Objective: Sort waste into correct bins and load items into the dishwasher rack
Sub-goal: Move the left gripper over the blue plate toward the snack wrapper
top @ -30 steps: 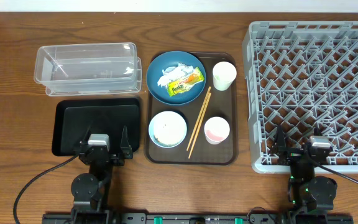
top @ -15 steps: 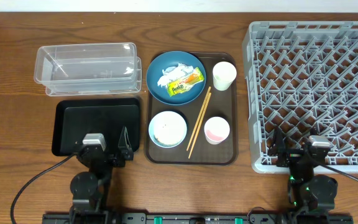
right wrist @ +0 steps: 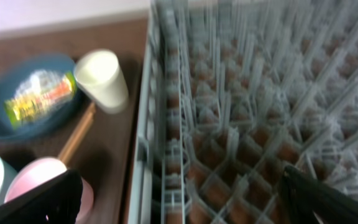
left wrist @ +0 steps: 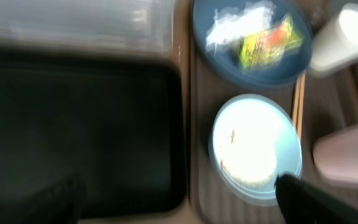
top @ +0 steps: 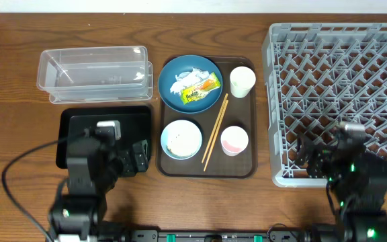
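On the brown serving tray [top: 247,165] the dark blue plate [top: 173,97] holds the yellow-green wrapper [top: 201,87] and the white tissue [top: 185,78]. The light blue bowl [top: 181,139] has rice scraps [left wrist: 247,177] in it. The white cup [top: 242,81], the pink-inside cup [top: 234,140] and the chopsticks [top: 215,131] are beside them. My left gripper [top: 113,146] is open and empty above the black tray [top: 79,124], left of the bowl [left wrist: 257,140]. My right gripper [top: 341,149] is open and empty above the front of the grey rack [top: 341,81].
The clear tub [top: 93,72] stands behind the black tray. The serving tray sits between the black tray and the rack. The right wrist view shows the rack's pegs [right wrist: 260,93] ahead and the white cup [right wrist: 101,78] to the left.
Both arms have turned their grippers and moved them only slightly, the left over the black tray, the right over the rack's front part. No object has moved.
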{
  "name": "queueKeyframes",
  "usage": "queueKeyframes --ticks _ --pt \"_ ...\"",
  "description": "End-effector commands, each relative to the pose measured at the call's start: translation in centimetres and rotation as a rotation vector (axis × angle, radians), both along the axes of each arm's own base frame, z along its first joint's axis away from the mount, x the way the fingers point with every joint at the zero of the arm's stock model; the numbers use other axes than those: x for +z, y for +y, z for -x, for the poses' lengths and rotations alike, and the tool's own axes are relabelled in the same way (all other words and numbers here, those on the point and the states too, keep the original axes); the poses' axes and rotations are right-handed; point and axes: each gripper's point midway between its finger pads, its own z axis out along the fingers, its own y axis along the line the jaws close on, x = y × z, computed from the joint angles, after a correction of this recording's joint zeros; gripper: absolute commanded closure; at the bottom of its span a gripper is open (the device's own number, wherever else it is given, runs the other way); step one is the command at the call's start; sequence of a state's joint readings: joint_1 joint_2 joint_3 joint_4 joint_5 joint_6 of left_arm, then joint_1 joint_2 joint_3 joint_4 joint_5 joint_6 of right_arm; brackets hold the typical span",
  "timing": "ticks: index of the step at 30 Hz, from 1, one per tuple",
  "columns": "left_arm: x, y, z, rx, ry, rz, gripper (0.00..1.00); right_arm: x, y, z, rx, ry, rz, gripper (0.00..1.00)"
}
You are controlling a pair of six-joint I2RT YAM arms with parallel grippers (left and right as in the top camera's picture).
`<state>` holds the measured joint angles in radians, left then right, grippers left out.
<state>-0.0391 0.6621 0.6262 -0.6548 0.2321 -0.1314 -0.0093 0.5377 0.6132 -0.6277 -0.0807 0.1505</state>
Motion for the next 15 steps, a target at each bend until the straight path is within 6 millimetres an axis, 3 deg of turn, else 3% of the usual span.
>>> queueKeyframes --ticks 1,8,15 --pt "2.1 -0.3 -0.7 -0.006 0.089 0.017 0.01 0.9 0.0 -0.9 0.001 0.099 -0.015 0.01" --pt "4.0 -0.1 1.0 -0.001 0.347 0.005 0.01 -0.2 0.0 -0.4 0.022 0.395 0.01 0.01" --pt "3.5 -0.1 2.0 0.0 0.404 0.004 0.02 -1.6 0.0 0.1 0.051 0.531 0.031 0.01"
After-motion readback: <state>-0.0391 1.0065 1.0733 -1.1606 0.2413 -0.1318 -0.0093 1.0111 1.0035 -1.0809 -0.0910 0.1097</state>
